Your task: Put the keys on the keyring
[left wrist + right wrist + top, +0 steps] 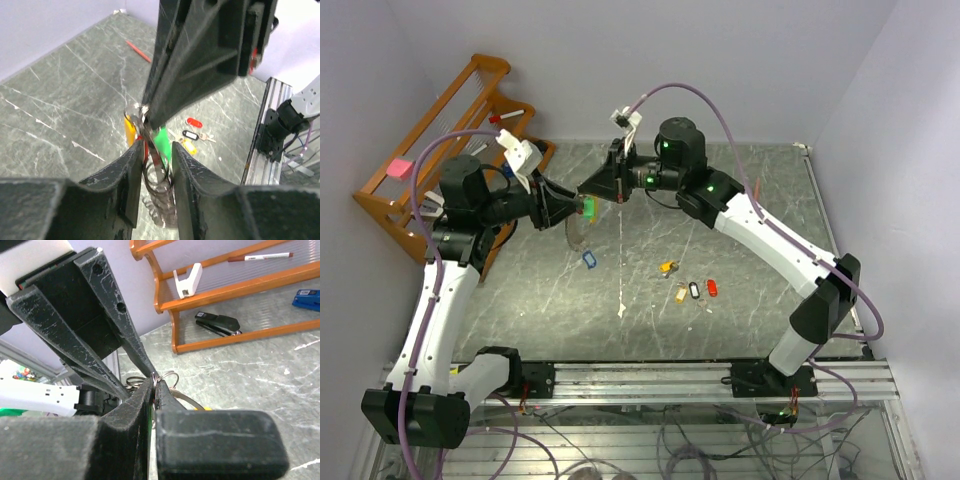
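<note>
Left hand (156, 148): narrow around keyring (131, 131) and green key (162, 140); grip unclear.
Right hand (155, 384): pinching keyring's wire, top view's upper centre.
Loose keys (695, 290): counter (520, 300), centre-right.
Handling: light, springy, slippery; pinch the wire.

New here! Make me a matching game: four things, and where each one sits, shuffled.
1 green plastic key tag
2 blue plastic key tag
3 red plastic key tag
4 black stapler

A in the orange wooden rack
B lying alone on the grey table
C raised in the air
D on the table beside a black-and-white tag

Pairs: 1-C, 2-B, 3-D, 4-A
</note>
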You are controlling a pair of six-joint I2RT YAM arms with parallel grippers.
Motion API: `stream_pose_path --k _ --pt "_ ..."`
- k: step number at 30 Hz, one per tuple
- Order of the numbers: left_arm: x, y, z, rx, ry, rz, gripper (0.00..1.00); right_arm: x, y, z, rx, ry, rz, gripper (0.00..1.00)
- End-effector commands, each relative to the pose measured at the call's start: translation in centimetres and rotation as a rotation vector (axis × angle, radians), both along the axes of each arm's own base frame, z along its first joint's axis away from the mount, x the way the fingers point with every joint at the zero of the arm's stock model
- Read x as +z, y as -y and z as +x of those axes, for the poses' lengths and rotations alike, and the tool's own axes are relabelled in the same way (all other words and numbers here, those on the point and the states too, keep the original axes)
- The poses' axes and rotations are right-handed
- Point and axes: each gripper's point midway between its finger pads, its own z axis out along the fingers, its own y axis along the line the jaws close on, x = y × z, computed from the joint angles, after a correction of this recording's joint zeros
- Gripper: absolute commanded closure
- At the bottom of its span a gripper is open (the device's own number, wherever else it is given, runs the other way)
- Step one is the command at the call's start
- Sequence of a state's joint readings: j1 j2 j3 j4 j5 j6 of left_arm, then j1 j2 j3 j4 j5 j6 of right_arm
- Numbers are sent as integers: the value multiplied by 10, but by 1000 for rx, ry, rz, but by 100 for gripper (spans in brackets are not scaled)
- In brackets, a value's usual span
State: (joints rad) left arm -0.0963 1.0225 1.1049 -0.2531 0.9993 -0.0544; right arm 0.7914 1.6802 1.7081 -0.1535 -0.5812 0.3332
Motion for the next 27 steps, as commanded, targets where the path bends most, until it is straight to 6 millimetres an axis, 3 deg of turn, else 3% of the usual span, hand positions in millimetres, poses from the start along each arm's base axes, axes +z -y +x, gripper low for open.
stream_pose_path --k 1,7,19,27 --pt "-2 2 -15 -64 37 40 59 56 19 -6 38 73 160 100" --pt "-3 1 -16 -64 67 61 55 58 22 -8 88 65 161 100" --pt "0 -9 12 85 57 46 55 57 25 -24 153 53 166 100" --pt "19 -11 22 153 54 -23 55 49 24 -23 120 54 151 100"
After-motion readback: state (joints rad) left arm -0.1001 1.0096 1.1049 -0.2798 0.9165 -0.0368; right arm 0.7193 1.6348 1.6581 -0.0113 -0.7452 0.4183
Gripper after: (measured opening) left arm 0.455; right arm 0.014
